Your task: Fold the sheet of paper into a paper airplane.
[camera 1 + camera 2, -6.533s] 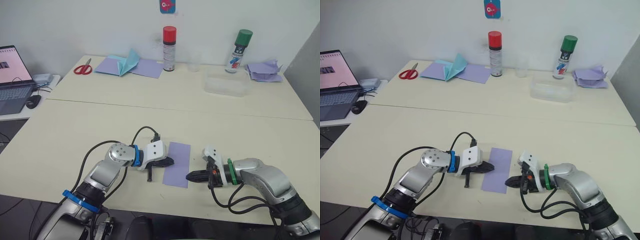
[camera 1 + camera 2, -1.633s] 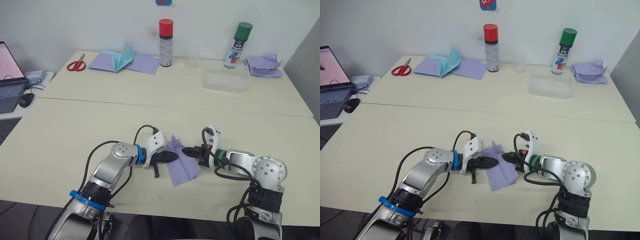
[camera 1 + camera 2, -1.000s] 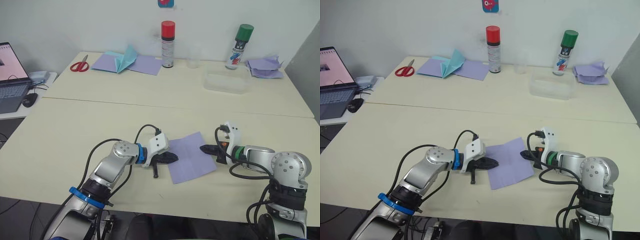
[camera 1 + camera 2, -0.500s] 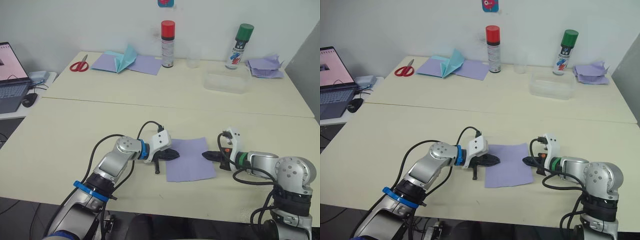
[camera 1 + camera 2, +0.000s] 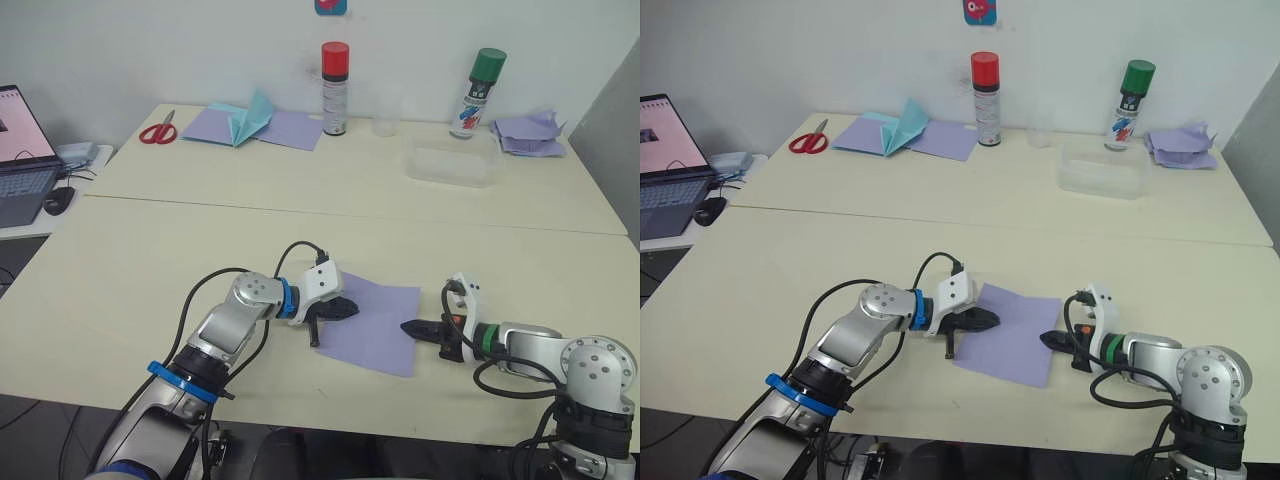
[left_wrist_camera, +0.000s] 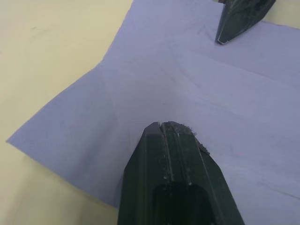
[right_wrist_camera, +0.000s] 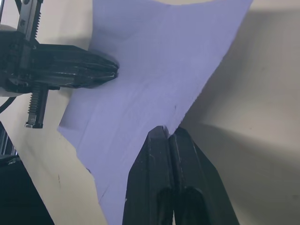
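Paper is seen in the head views as a lavender sheet of paper (image 5: 372, 322) lying open and askew on the near table (image 5: 150, 270), between the left gripper (image 5: 346, 310) at its left edge and the right gripper (image 5: 410, 327) at its right edge. No airplane shape is yet formed, so the work is judged to be at an early fold. For a clean crease, one edge should be pinned flat while the other is carried across along the faint fold lines. Ample bare tabletop is left on all sides but the near one; the table's near edge lies close below the sheet.

From the left wrist view, the left gripper's fingers (image 6: 165, 140) are seen pressed together with their tip over the sheet, and whether paper is caught between them cannot be told. The other gripper's tip is seen at the far edge.

From the right wrist view, the right fingers (image 7: 161, 140) are closed at the sheet's edge; a pinch looks likely but is not certain.
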Robot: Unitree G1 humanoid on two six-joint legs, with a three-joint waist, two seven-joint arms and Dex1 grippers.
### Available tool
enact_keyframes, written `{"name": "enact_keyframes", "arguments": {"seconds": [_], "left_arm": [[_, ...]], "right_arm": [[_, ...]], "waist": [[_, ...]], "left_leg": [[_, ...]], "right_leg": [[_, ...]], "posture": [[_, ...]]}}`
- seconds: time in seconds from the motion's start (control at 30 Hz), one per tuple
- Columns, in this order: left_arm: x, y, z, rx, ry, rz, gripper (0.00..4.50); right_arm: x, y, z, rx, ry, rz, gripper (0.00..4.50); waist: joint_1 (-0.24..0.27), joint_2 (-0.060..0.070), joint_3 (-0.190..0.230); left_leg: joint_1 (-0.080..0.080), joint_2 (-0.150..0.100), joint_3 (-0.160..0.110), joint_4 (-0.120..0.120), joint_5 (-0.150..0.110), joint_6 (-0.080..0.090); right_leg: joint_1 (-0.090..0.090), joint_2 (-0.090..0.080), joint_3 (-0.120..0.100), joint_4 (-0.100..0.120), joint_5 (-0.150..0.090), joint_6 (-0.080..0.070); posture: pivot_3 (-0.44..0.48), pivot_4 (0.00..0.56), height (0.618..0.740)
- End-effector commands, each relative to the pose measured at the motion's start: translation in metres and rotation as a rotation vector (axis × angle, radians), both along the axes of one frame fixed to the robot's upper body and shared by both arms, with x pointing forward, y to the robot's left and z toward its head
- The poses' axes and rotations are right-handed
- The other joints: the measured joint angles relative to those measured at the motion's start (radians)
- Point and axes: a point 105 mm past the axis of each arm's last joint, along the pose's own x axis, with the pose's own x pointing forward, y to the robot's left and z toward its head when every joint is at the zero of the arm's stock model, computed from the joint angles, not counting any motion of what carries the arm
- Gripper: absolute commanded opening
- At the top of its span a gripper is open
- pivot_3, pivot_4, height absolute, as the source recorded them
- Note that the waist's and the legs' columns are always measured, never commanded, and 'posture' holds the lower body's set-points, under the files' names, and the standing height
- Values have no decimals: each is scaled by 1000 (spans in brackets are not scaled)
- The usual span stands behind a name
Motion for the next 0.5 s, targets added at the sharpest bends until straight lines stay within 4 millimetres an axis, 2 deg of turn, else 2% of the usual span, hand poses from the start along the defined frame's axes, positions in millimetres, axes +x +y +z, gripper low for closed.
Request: {"name": "enact_keyframes", "arguments": {"seconds": [0.03, 0.27, 0.5], "left_arm": [[-3, 8, -21, 88, 35, 18, 0], [-3, 10, -24, 103, 39, 14, 0], [-2, 10, -25, 106, 39, 18, 0]], "right_arm": [[-1, -2, 6, -10, -26, 2, 46], [11, -14, 8, -46, -32, -46, 46], [10, -12, 8, -55, -33, -21, 46]], "waist": [[0, 0, 0], [1, 0, 0], [2, 0, 0]], "left_leg": [[0, 0, 0, 0, 0, 0], [0, 0, 0, 0, 0, 0], [0, -1, 0, 0, 0, 0]], "right_leg": [[0, 0, 0, 0, 0, 0], [0, 0, 0, 0, 0, 0], [1, 0, 0, 0, 0, 0]], "posture": [[0, 150, 740], [0, 150, 740], [0, 150, 740]]}}
